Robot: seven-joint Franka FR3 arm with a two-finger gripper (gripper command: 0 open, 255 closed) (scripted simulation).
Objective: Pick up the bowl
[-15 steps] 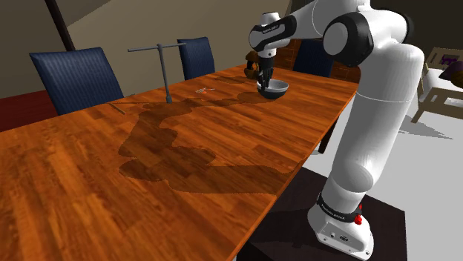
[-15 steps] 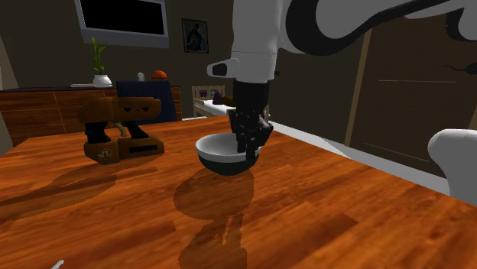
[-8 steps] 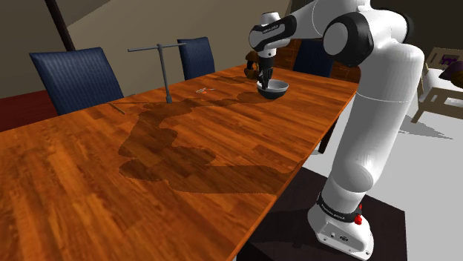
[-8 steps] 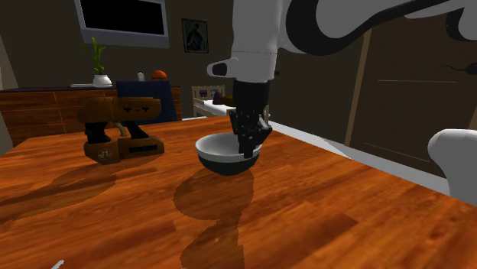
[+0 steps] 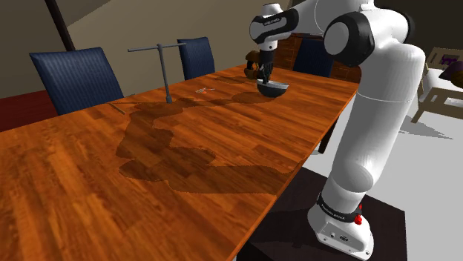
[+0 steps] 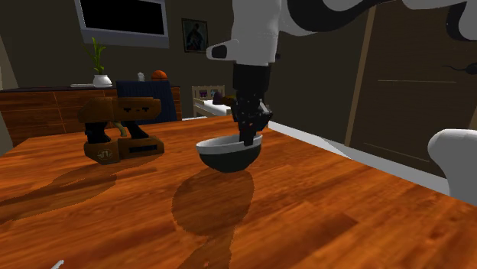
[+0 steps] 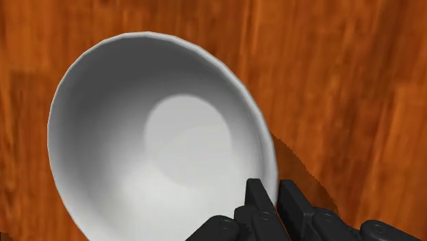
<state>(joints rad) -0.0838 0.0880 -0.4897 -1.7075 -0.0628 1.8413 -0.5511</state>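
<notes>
From the shoulder view, the white arm [image 5: 378,111] rises from its dark stand [image 5: 289,222] and reaches over to the far end of the wooden tabletop [image 5: 96,193]; there the jaws point down and are closed on the rim of the bowl [image 5: 271,90], which looks dark from outside; a thin metal T-shaped post [image 5: 165,70] stands on the tabletop well apart from the bowl, and three blue chairs [image 5: 78,78] sit along the far edge.

In the second exterior view, the bowl [image 6: 228,154] hangs from the jaws, which pinch its rim on this view's right side; that side is higher, so the bowl is tilted, and it seems just clear of the tabletop [image 6: 344,222], with its round shadow lying below and slightly towards this view's left; an orange-brown boxy object [image 6: 118,131] rests on the tabletop beside it, near but not touching; behind are a wall screen [image 6: 122,19], a potted plant [image 6: 99,69] and a small framed picture [image 6: 195,34].

In the wrist view, the bowl [image 7: 157,157] shows a plain white inside; the two black fingers [image 7: 254,200] are nearly together, one inside the rim and one outside, clamping the thin wall between them; the wood grain of the tabletop [image 7: 342,82] lies all around.
</notes>
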